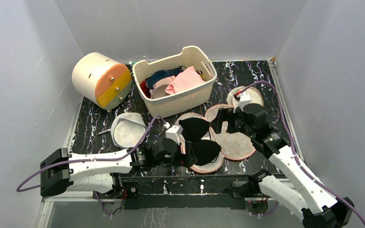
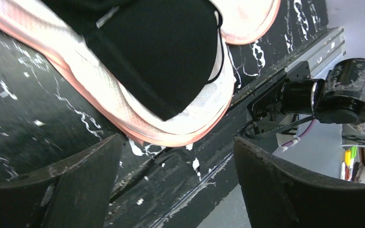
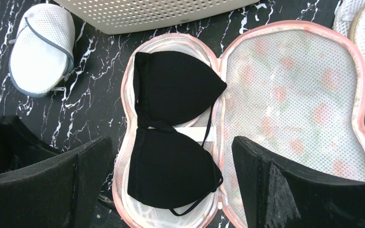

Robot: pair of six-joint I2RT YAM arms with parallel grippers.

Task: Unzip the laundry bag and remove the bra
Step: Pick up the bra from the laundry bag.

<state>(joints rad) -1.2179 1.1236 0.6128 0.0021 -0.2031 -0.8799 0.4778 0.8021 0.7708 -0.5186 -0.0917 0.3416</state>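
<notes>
My left end effector (image 2: pixel 177 142) gapes empty beside the near cup. The bra (image 3: pixel 166 156), soft and light, lies in the left half of the unzipped laundry bag (image 3: pixel 290 95); I'd pinch its centre bridge. My right end effector (image 3: pixel 172 142) hangs wide, empty.

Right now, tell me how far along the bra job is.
Done: the laundry bag lies unzipped and spread open. In hand: nothing yet; the left gripper and right gripper are both open and empty, near the bag. Left: the bra lies in one half and must be lifted out.
</notes>
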